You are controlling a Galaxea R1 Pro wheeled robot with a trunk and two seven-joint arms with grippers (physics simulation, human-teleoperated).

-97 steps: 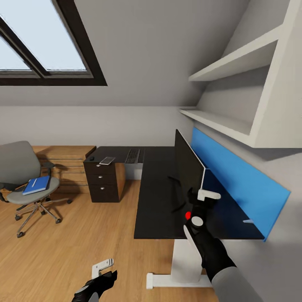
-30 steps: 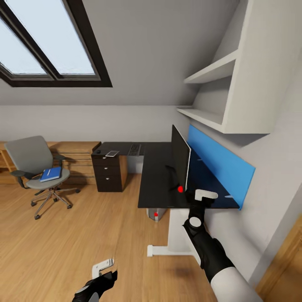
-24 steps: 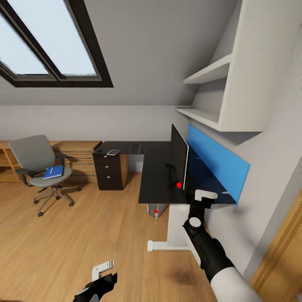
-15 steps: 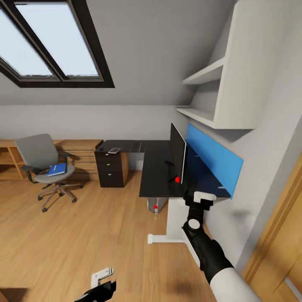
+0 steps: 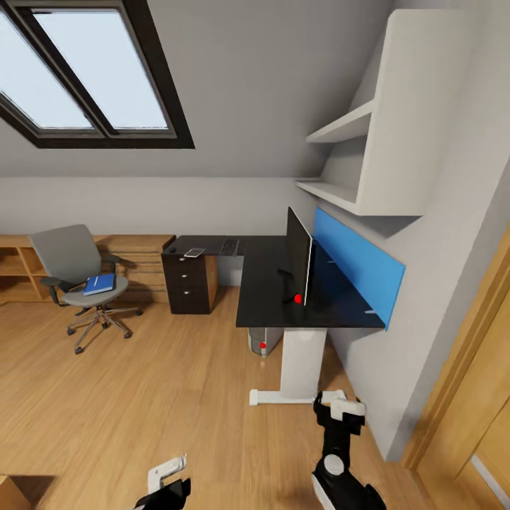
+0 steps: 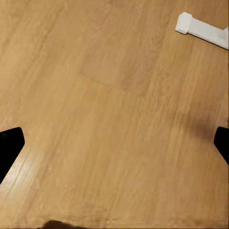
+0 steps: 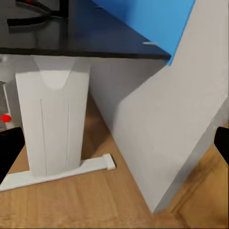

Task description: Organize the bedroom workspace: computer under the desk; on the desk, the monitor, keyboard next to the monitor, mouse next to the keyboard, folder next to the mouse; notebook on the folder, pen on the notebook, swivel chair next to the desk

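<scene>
Open wood floor (image 5: 163, 382) across the near and left side, bare between swivel chair (image 5: 81, 283) at far left and desk (image 5: 276, 297). White desk leg (image 5: 301, 365) and its foot (image 6: 202, 29) block the near right. Grey wall (image 7: 157, 138) close behind, right. Monitor (image 5: 299, 261) upright along the desk's right side, blue panel (image 5: 358, 273) behind it.

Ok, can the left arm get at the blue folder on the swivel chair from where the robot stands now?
Probably not. The folder lies on the swivel chair far across the wood floor, while the left gripper hangs low near the robot. Nothing blocks the path, so the base should drive closer first.
</scene>
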